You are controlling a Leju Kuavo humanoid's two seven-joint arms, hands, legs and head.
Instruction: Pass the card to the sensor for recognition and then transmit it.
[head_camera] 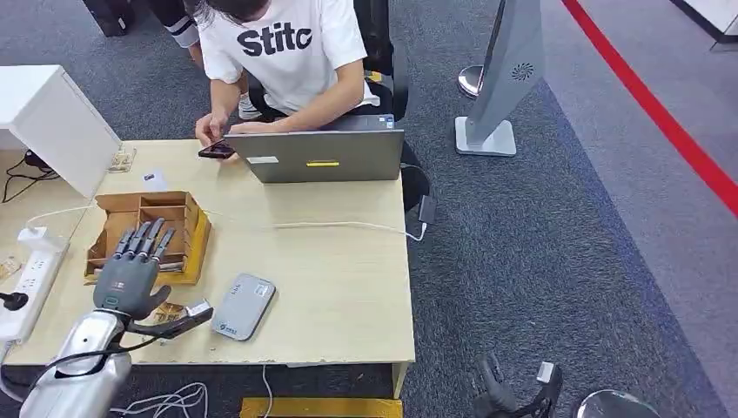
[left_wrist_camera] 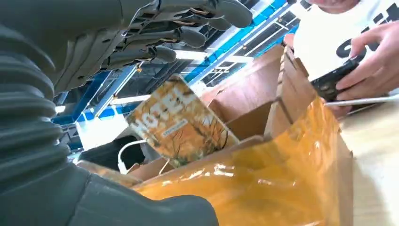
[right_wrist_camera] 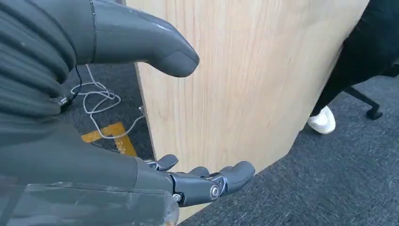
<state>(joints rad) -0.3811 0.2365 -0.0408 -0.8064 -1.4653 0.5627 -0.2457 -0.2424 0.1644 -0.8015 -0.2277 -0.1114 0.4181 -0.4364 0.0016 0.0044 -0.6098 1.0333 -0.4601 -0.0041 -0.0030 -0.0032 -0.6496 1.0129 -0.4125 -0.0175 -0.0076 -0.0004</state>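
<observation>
From the head view the left hand (head_camera: 135, 266) hovers spread over the cardboard box (head_camera: 187, 228), hiding only part of its compartments, the sensor (head_camera: 244, 306) lying nearby; at the left wrist, fingers (left_wrist_camera: 197, 23) apart, empty above the card (left_wrist_camera: 176, 123) upright inside; right hand (right_wrist_camera: 202, 181) open, holding nothing.

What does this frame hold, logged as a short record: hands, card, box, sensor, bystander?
left hand: open, fingers spread above the box
right hand: open, holds nothing, beside the table's edge
card: orange, standing tilted in the box, not gripped
box: cardboard, with compartments
sensor: grey, flat on table
person: seated behind laptop, holding a phone
</observation>
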